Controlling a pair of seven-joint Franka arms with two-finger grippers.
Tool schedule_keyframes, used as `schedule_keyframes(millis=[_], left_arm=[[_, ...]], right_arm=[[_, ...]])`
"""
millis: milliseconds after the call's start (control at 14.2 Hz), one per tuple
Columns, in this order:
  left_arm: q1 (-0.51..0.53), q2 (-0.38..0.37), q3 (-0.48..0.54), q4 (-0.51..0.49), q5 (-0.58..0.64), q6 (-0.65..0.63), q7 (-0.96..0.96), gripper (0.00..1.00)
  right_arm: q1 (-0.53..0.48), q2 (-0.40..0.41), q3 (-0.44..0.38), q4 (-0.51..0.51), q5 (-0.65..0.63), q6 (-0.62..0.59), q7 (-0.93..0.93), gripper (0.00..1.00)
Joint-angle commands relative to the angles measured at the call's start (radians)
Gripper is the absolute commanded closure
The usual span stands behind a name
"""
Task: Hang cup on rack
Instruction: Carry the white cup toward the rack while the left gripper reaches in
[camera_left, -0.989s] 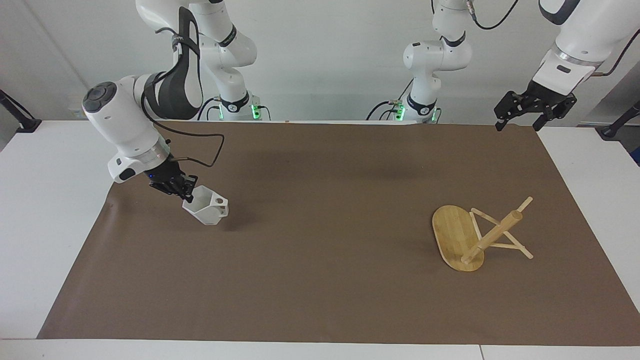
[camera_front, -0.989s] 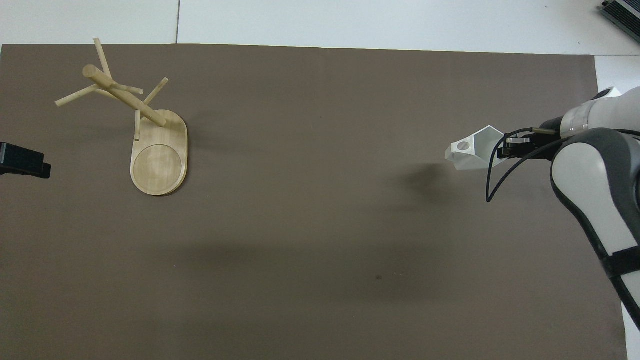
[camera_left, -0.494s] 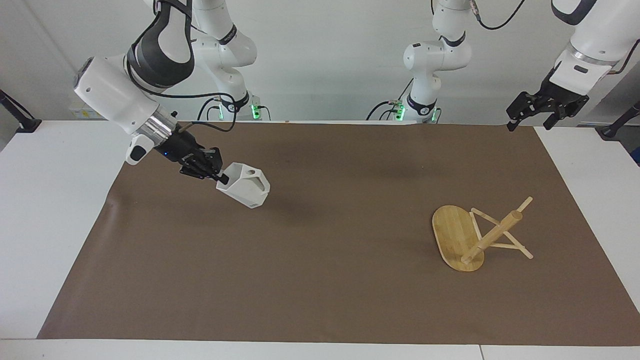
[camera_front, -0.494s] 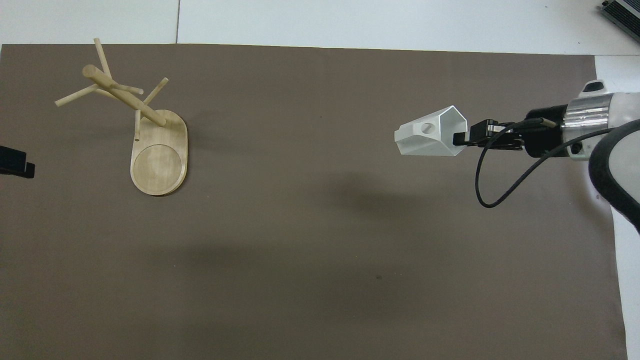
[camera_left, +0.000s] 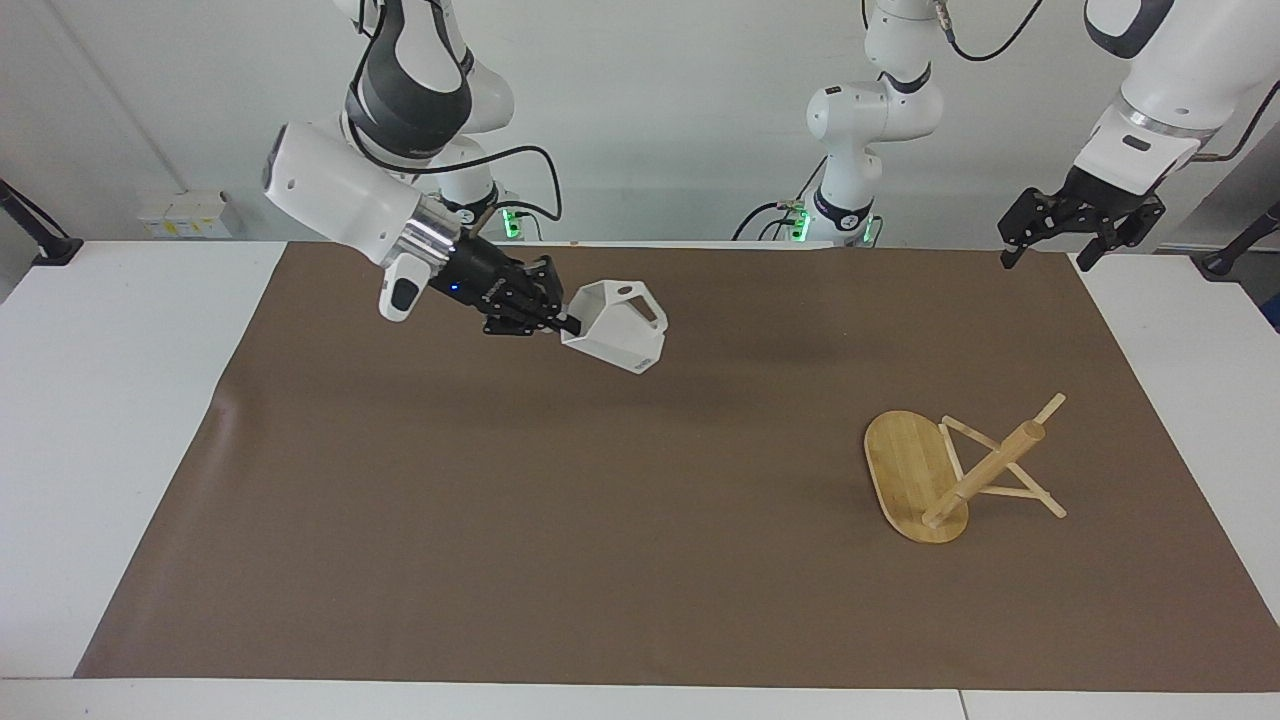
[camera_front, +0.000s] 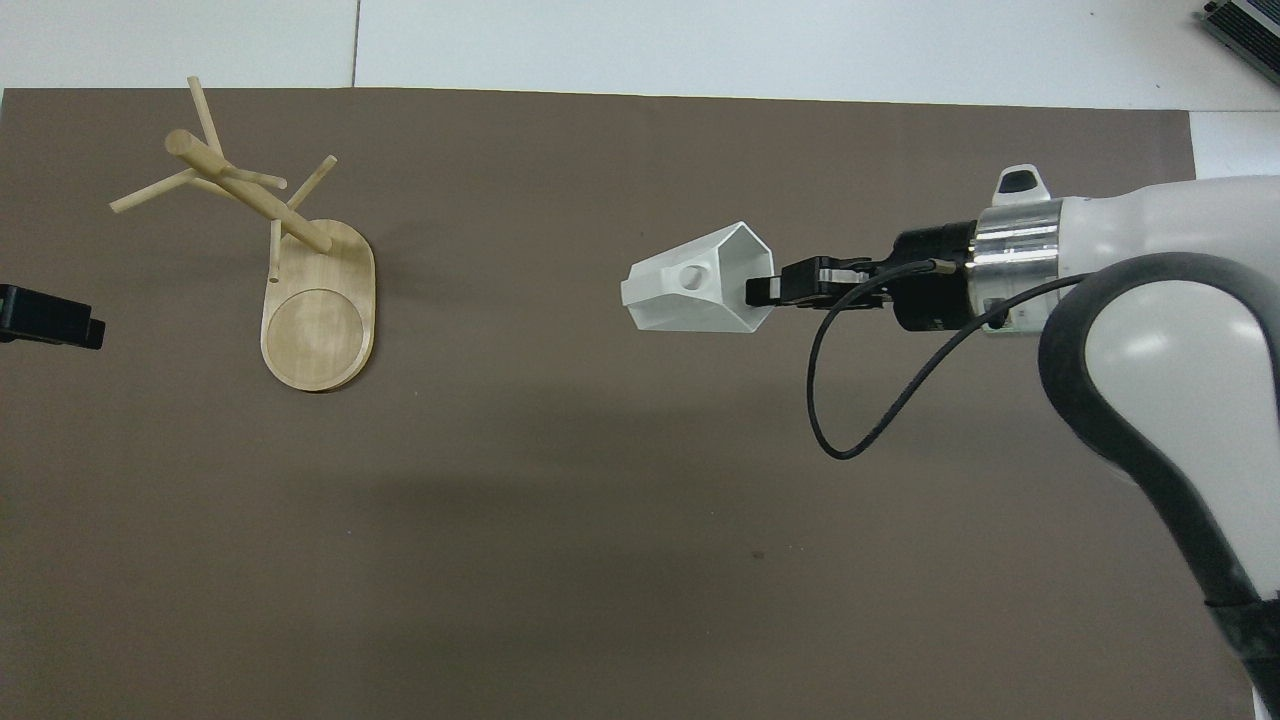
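Observation:
The white faceted cup (camera_left: 622, 332) (camera_front: 693, 296) hangs in the air on its side, its pierced handle turned upward. My right gripper (camera_left: 566, 322) (camera_front: 762, 292) is shut on the cup's rim and holds it over the middle of the mat. The bamboo rack (camera_left: 985, 470) (camera_front: 250, 195) stands on its oval base (camera_left: 905, 465) toward the left arm's end of the table, with thin pegs sticking out of its post and nothing on them. My left gripper (camera_left: 1043, 262) (camera_front: 48, 320) waits open above the mat's edge at the left arm's end, about halfway along it, apart from the rack.
A brown mat (camera_left: 600, 560) covers most of the white table (camera_left: 100, 420). A grey device (camera_front: 1245, 30) lies at the table's corner farthest from the robots, at the right arm's end.
My right arm has lifted the cup and carried it from the right arm's end of the mat toward the middle. The left gripper has barely shifted. The rack has not moved.

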Motion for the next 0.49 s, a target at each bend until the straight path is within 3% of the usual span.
schedule_keyframes(millis=[0,424], left_arm=[[-0.034,-0.048,0.007,-0.077,-0.053,0.063,0.121,0.0],[-0.025,-0.102,0.009,-0.199,-0.228,0.152,0.723,0.0]], right_arm=[[0.038,0.003,-0.001,-0.013,0.118,0.014,0.022,1.0],[0.177,0.066,0.0,0.008,0.291,0.215,0.108,1.0]])
